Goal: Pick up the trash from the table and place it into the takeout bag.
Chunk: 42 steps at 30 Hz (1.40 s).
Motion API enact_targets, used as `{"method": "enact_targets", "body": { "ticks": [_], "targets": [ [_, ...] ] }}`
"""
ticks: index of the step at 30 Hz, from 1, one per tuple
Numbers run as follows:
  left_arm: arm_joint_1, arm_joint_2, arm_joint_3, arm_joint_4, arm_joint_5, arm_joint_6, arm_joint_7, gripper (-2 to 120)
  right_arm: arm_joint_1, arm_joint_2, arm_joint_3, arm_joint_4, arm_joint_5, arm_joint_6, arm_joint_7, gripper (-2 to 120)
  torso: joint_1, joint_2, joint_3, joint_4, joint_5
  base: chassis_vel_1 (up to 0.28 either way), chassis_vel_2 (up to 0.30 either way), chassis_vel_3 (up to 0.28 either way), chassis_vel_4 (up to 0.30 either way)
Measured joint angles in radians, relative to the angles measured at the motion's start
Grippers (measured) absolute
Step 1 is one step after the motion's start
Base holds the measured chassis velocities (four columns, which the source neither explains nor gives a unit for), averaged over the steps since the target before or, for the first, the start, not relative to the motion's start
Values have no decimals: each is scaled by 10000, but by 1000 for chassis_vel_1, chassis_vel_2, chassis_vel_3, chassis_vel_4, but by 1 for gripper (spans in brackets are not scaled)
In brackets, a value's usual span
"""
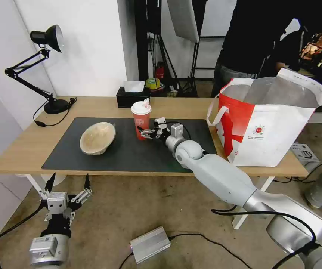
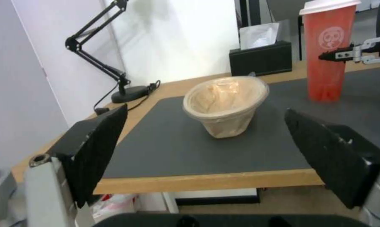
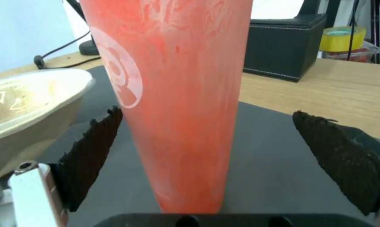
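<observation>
A red drink cup (image 1: 141,120) with a white lid stands upright on the dark mat (image 1: 131,158) of the light-wood table (image 1: 26,149). My right gripper (image 1: 144,132) is open, one finger on each side of the cup's lower half (image 3: 186,94); the fingers (image 3: 93,148) sit close to it. A tan paper-pulp bowl (image 1: 97,137) rests tilted on the mat to the cup's left (image 2: 226,104). The takeout bag (image 1: 269,127) stands open at the table's right end. My left gripper (image 1: 67,184) hangs open in front of the table's front edge, facing the bowl.
A black tissue box (image 1: 131,97) sits behind the cup and a black desk lamp (image 1: 50,74) at the back left corner. A small white box (image 1: 305,152) lies beyond the bag. A silver box (image 1: 149,243) and cables lie on the floor.
</observation>
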Motion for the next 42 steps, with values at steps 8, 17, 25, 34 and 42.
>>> {"method": "enact_targets", "body": {
  "ticks": [8, 17, 25, 34, 42],
  "targets": [
    [-1, -7, -3, 0, -7, 0, -4, 100, 70, 217, 0, -296, -52, 81, -93, 100, 0, 0, 0, 0, 0, 0, 0, 0, 0],
    [-16, -7, -8, 18, -14, -4, -6, 100, 155, 454, 3, -588, -90, 106, -176, 100, 0, 2, 0, 0, 0, 0, 0, 0, 0],
    [-26, 0, 7, 50, -17, -6, -6, 100, 201, 707, 23, -929, -117, 153, -321, 100, 0, 2, 0, 0, 0, 0, 0, 0, 0],
    [16, 0, 34, 66, -17, -27, -5, 100, 207, 1023, 176, -1465, -284, 255, -469, 100, 0, 2, 0, 0, 0, 0, 0, 0, 0],
    [43, -6, 74, 66, -11, -39, -1, 100, 250, 1173, 381, -1908, -442, 293, -563, 80, 0, 1, 1, 0, 1, 0, 0, 0, 0]
  ]
}}
